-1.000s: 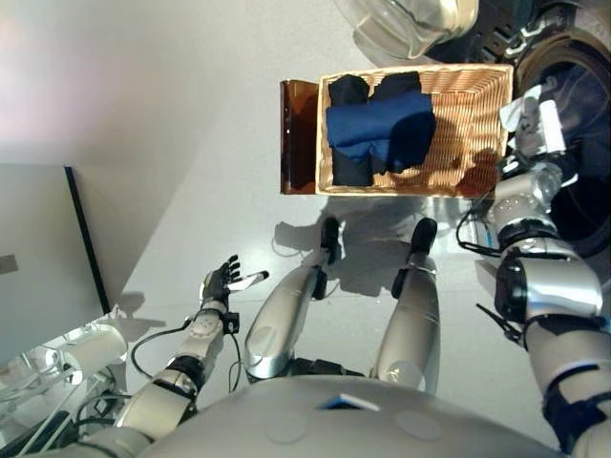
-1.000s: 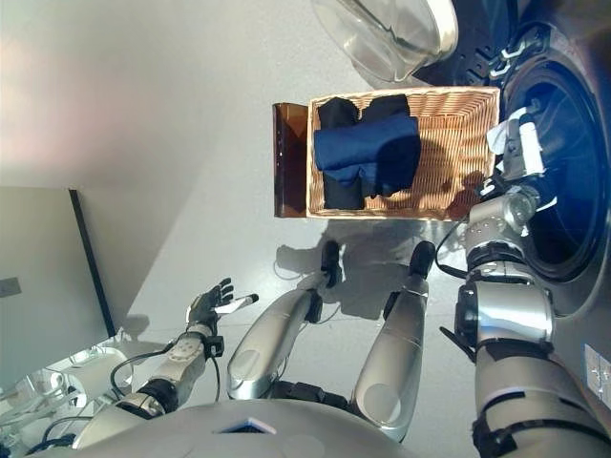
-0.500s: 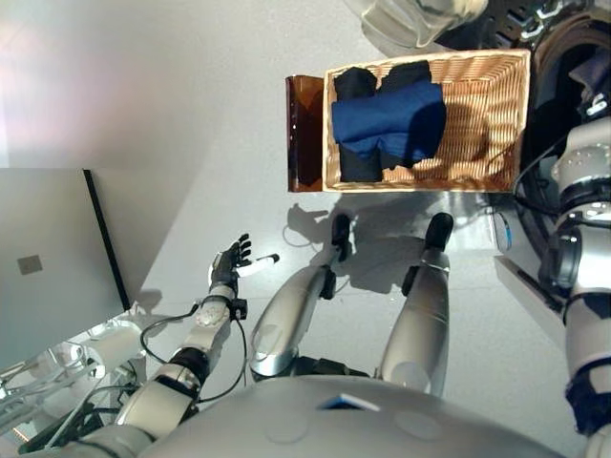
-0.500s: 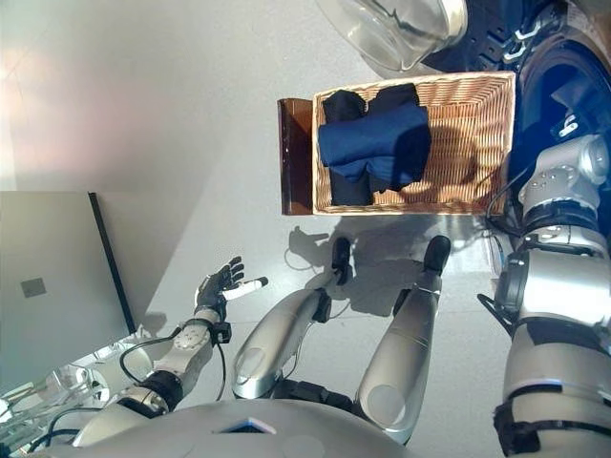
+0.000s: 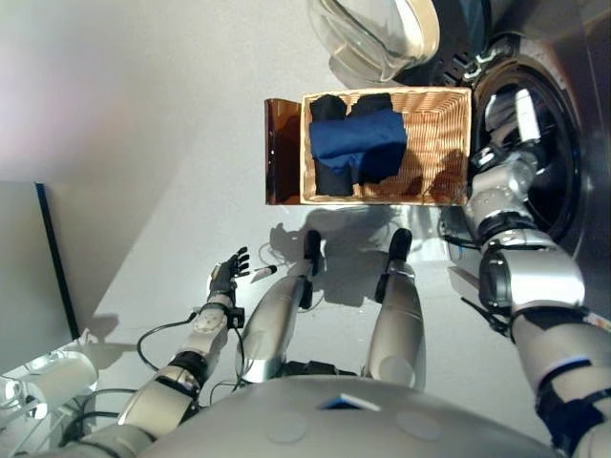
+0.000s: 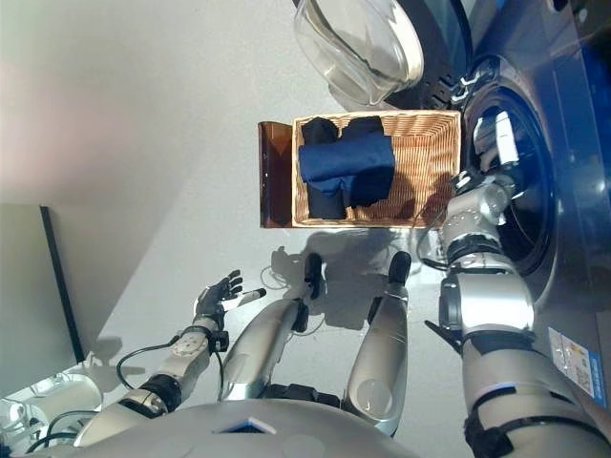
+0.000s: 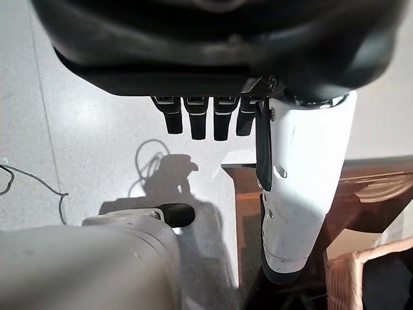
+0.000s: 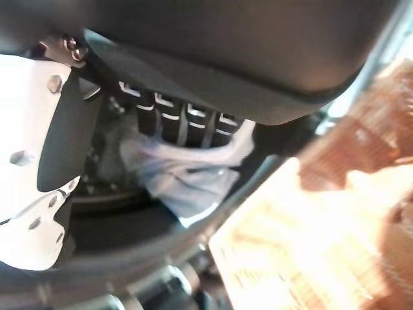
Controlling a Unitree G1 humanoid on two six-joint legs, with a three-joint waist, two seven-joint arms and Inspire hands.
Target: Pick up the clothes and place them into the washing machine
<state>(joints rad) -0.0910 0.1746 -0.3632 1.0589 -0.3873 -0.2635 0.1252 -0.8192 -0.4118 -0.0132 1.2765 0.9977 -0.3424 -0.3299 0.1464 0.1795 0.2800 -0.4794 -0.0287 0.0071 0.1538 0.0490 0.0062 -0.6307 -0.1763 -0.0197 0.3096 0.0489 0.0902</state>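
Note:
A wicker basket [image 5: 434, 143] on a brown stand ahead holds a dark blue garment [image 5: 358, 143] lying over black clothes [image 5: 329, 107]. To its right is the washing machine's open drum [image 5: 549, 181]. My right hand [image 5: 511, 119] reaches into the drum's mouth. In the right wrist view its fingers [image 8: 187, 126] are straight, and a pale cloth [image 8: 187, 177] lies in the drum just past them. My left hand [image 5: 227, 277] hangs low at the left, open and empty, its white-covered thumb [image 7: 303, 181] sticking out.
The machine's round glass door [image 5: 372, 33] stands open above the basket. The brown stand [image 5: 283, 153] under it sticks out at the basket's left side. A grey panel [image 5: 24, 286] stands at the far left.
The whole picture has shifted, so the camera moved. My right hand stays at the drum's mouth. The left hand remains low and open.

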